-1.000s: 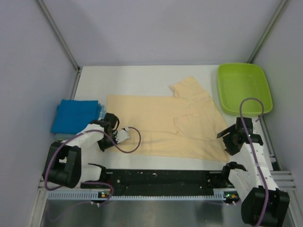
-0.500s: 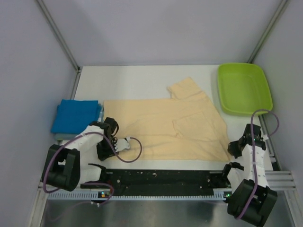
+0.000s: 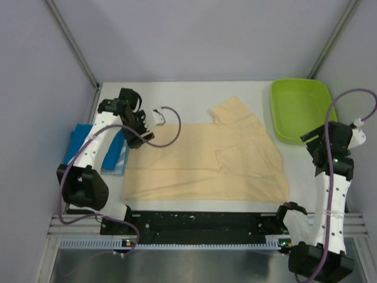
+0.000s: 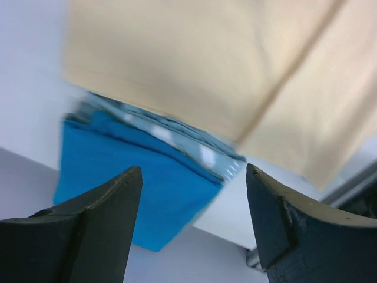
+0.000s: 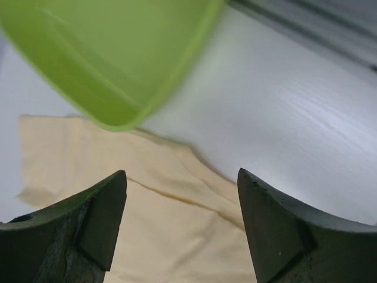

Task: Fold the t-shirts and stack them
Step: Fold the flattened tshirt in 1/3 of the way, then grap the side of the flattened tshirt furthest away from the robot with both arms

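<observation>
Arms both look different from a moment ago. My left arm (image 3: 97,141) was bent low at the near edge of the peach-cream t-shirt (image 3: 206,159). Now it is stretched far out, and the left claw (image 3: 148,134) hangs over the shirt's far left corner, fingers wide apart, holding nothing. My right arm (image 3: 330,194) has swung up tall. The right claw (image 3: 318,147) is beside the lime-green tray (image 3: 300,106), also wide apart and holding nothing. The peach-cream t-shirt lies partly folded mid-table (image 3: 177,94). The blue t-shirt (image 3: 113,152) sits folded at its left edge.
</observation>
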